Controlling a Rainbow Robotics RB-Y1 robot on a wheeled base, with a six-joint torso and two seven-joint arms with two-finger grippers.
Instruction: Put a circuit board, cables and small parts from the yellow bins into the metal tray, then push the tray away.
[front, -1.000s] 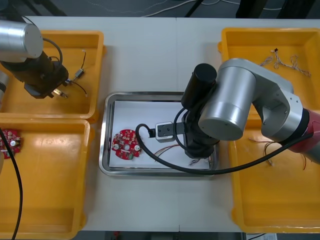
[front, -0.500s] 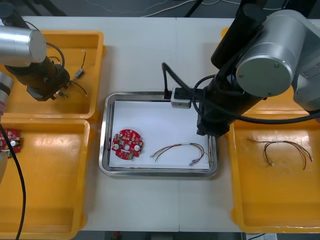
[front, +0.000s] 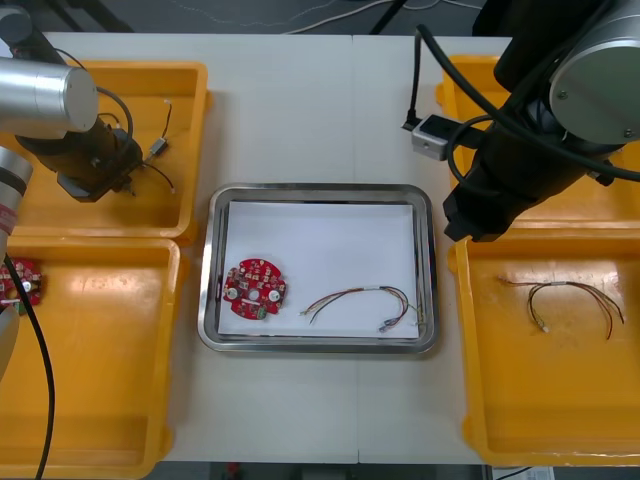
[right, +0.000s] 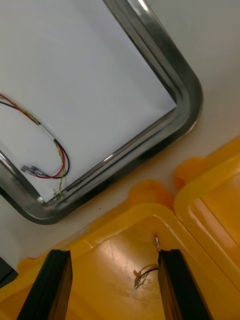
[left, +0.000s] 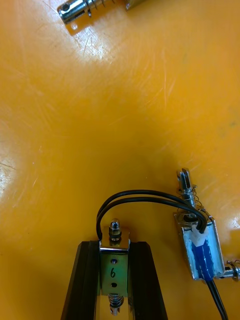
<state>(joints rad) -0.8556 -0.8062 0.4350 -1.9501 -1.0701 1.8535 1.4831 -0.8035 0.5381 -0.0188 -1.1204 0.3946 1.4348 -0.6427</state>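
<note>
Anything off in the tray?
Nothing odd: circuit board and red and yellow cable lie inside the metal tray. Left hand grips a small metal part in a yellow bin; right hand open over a right bin.

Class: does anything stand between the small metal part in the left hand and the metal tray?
Only the yellow bin's wall facing the metal tray; the left hand must lift the small metal part over it.
</note>
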